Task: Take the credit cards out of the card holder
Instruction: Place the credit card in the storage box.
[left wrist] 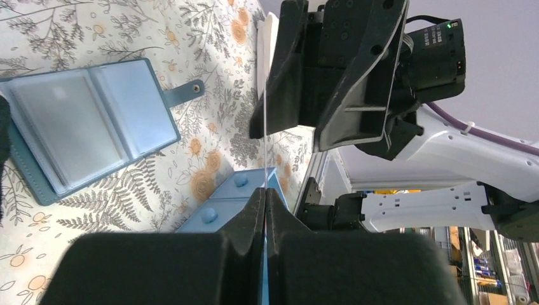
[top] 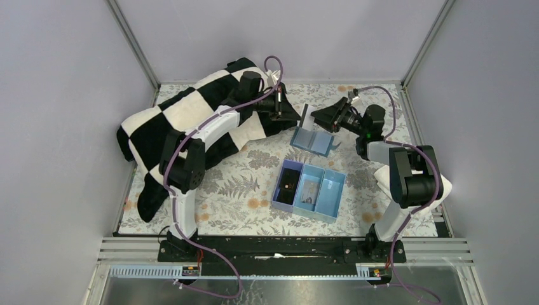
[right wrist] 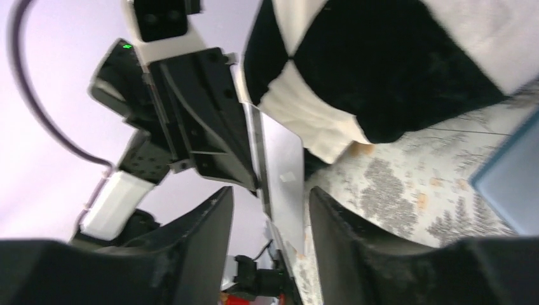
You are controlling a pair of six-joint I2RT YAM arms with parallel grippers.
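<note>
My left gripper (top: pixel 293 116) is shut on a thin pale grey credit card (top: pixel 304 117) and holds it upright above the table. The left wrist view shows the card edge-on (left wrist: pixel 264 121), pinched between the shut fingers (left wrist: pixel 264 194). My right gripper (top: pixel 322 115) faces it, open. In the right wrist view the card (right wrist: pixel 284 166) stands between the spread jaws (right wrist: pixel 270 197), touching neither. The blue card holder (top: pixel 313 141) lies open on the cloth below both grippers. It also shows at the left of the left wrist view (left wrist: pixel 82 127), with clear pockets.
A light-blue three-compartment tray (top: pixel 330 190) sits in front of the card holder, with small items in its left and middle compartments. A black-and-white checkered blanket (top: pixel 184 114) lies under the left arm at the back left. Grey walls close in the floral-covered table.
</note>
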